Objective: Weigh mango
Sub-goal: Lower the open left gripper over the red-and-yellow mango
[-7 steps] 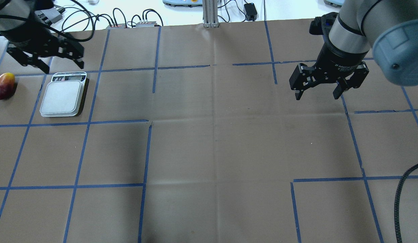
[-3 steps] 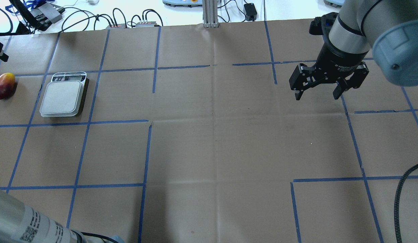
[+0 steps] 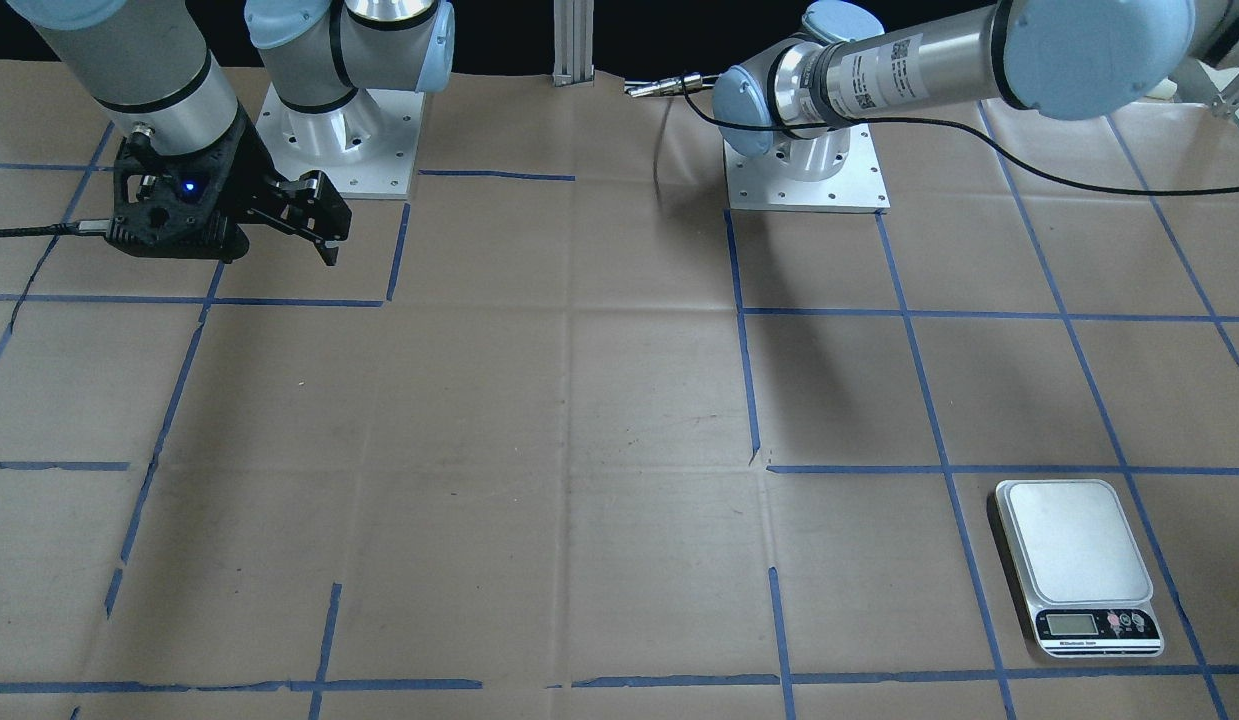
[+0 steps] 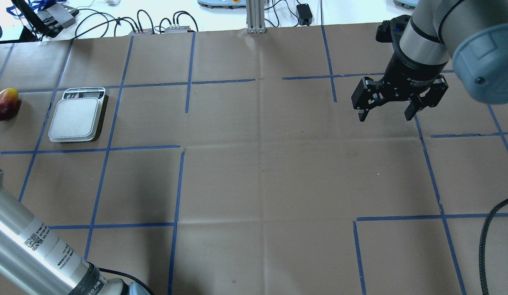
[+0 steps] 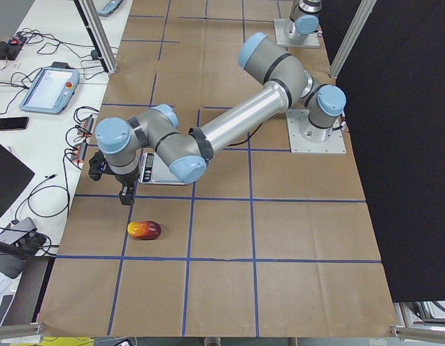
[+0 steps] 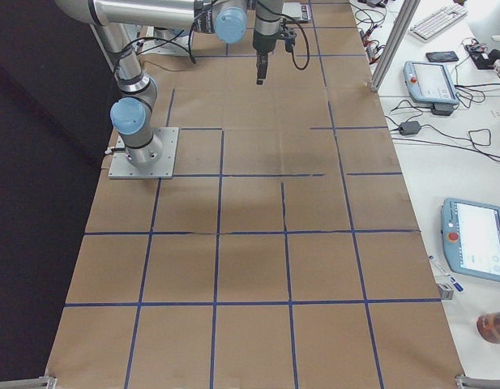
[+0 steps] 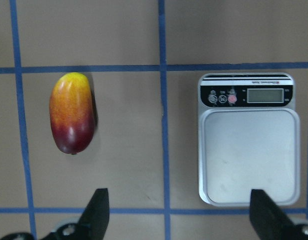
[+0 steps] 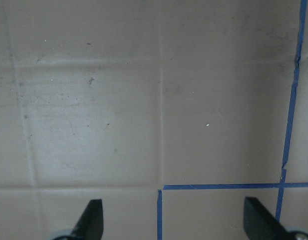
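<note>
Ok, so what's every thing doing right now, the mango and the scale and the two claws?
mango: lying on its side on the table, not held, touching nothing else.
scale: flat on the table, apart from the mango, platform bare, no readable digits.
left gripper: open, empty, hovering near the mango and scale.
right gripper: open, empty, hovering over bare table.
</note>
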